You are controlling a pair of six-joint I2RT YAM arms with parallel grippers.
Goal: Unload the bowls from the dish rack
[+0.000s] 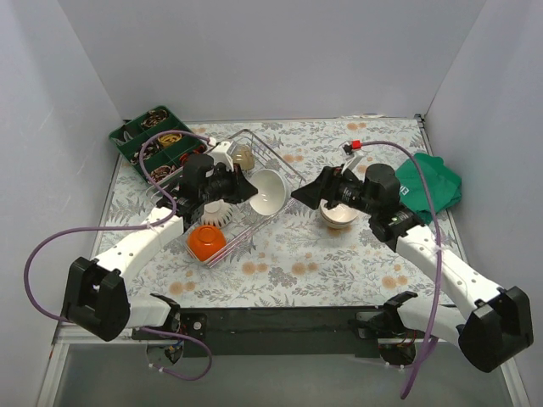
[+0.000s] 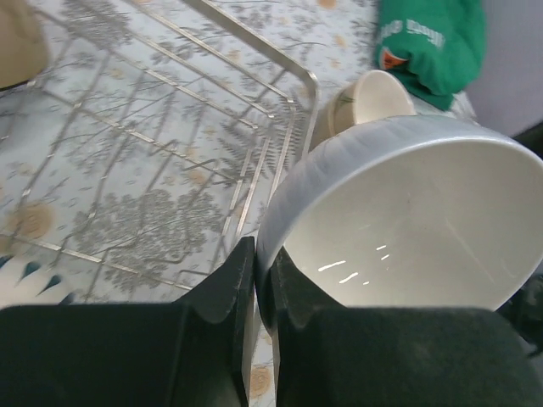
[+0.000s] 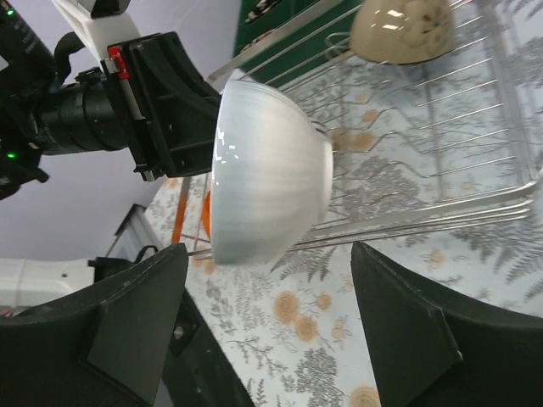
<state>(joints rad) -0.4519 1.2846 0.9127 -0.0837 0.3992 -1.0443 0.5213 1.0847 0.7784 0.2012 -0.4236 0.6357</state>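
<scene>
My left gripper (image 1: 245, 188) is shut on the rim of a white bowl (image 1: 268, 192) and holds it tilted above the right side of the silver wire dish rack (image 1: 290, 172). In the left wrist view the fingers (image 2: 229, 288) pinch the white bowl's (image 2: 407, 220) rim. My right gripper (image 1: 305, 194) is open and empty just right of this bowl; in the right wrist view the bowl (image 3: 267, 170) hangs just ahead of its spread jaws (image 3: 270, 250). An orange bowl (image 1: 206, 242), a ribbed pale bowl (image 1: 221, 213) and a beige bowl (image 1: 243, 156) sit in the rack.
A beige bowl (image 1: 338, 217) stands on the floral table under my right arm, also in the left wrist view (image 2: 373, 97). A green cloth (image 1: 433, 182) lies at the right. A green compartment tray (image 1: 151, 140) sits at the back left. White walls enclose the table.
</scene>
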